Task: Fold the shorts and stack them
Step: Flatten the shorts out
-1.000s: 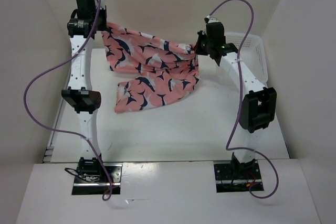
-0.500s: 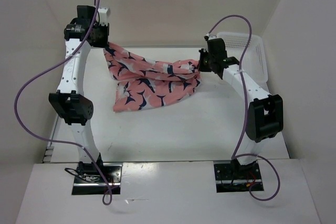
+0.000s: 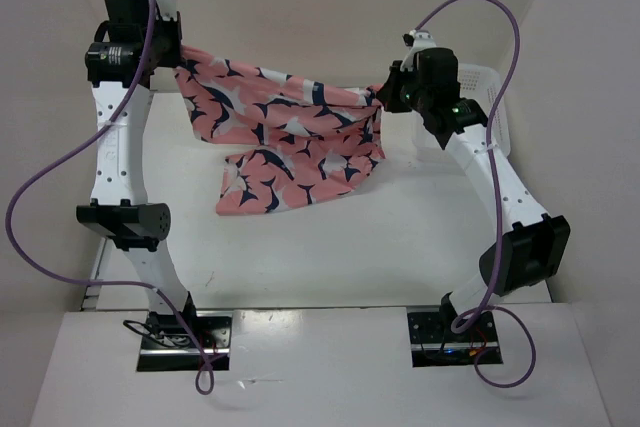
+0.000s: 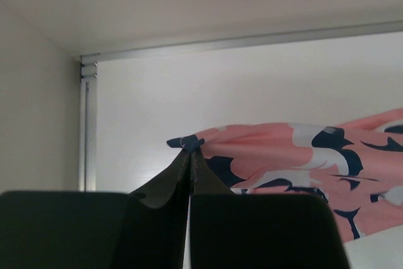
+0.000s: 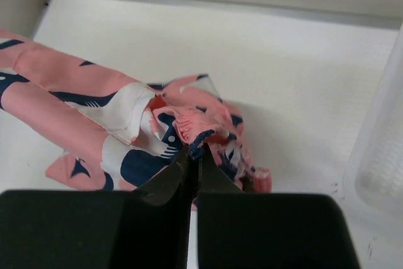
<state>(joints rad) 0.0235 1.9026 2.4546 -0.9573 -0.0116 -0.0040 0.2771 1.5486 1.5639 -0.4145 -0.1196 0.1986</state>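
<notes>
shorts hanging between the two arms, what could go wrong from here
The left jaws pinch only a tiny corner of the shorts, so it may slip free. The right jaws hold a bunched wad, so the fold may come out crooked. The basket sits close by the right arm and could get bumped.

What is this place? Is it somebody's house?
Probably a robot test booth, not a house: plain white walls box in a white table, and arms bolted at its edge hold shorts with the left gripper and right gripper.
</notes>
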